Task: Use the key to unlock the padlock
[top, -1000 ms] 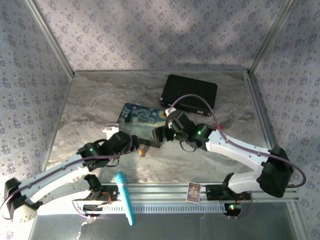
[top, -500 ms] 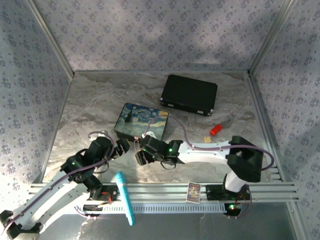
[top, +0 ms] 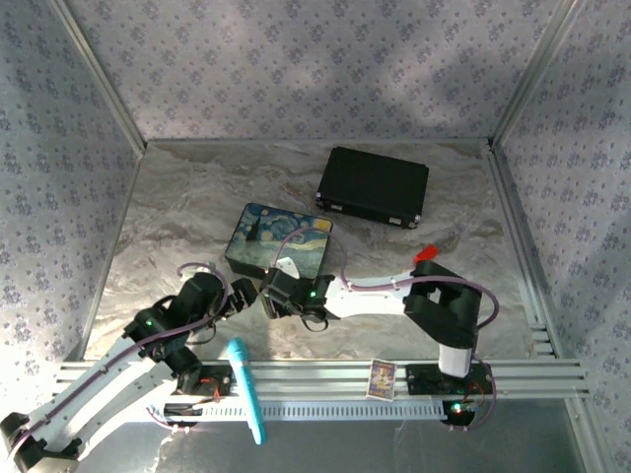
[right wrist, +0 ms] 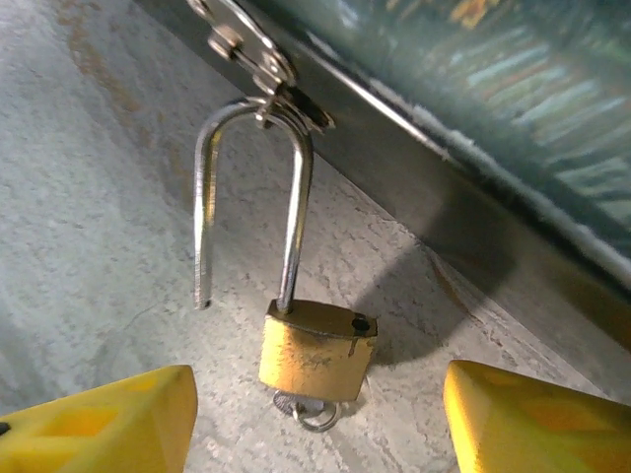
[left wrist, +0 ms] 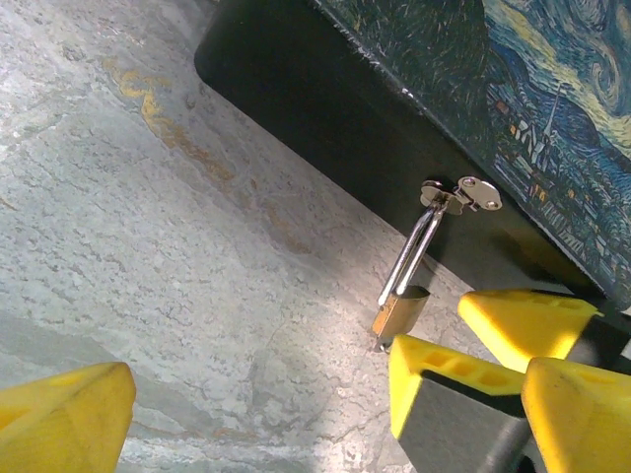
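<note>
Since half a second ago my right pincer [right wrist: 315, 434] has slid left along the box [top: 281, 239] front. It stands wide apart around the padlock [right wrist: 317, 347], which hangs from the latch [right wrist: 246, 54] at frame centre with one shackle leg free: unlocked, I judge. Left pincer [left wrist: 320, 409] gapes empty nearby.

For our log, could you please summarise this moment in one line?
padlock: shackle open, on latch; left gripper: open; right gripper: open
</note>
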Available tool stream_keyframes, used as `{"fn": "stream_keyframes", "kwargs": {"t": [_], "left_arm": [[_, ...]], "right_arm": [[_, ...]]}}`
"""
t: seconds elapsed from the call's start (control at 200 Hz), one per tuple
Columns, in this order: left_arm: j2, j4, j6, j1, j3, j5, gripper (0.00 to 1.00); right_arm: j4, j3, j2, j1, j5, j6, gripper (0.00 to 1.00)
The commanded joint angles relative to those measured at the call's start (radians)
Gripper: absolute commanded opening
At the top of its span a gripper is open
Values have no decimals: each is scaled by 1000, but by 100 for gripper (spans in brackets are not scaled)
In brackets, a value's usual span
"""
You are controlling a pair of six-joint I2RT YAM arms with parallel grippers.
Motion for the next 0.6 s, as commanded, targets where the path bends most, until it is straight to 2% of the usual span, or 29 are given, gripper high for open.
{"fn": "stream_keyframes", "kwargs": {"t": [0.0, 0.255, 0.595], "left_arm": [[6, 13, -9, 9, -12, 3, 100], [6, 51, -23, 9, -27, 10, 100], [4, 59, -30, 8, -35, 12, 100]], "right_arm": [[-19, 42, 41, -6, 50, 21, 64], [-31, 61, 94, -4, 61, 31, 51], [-29, 51, 88, 4, 72, 44, 33]]}}
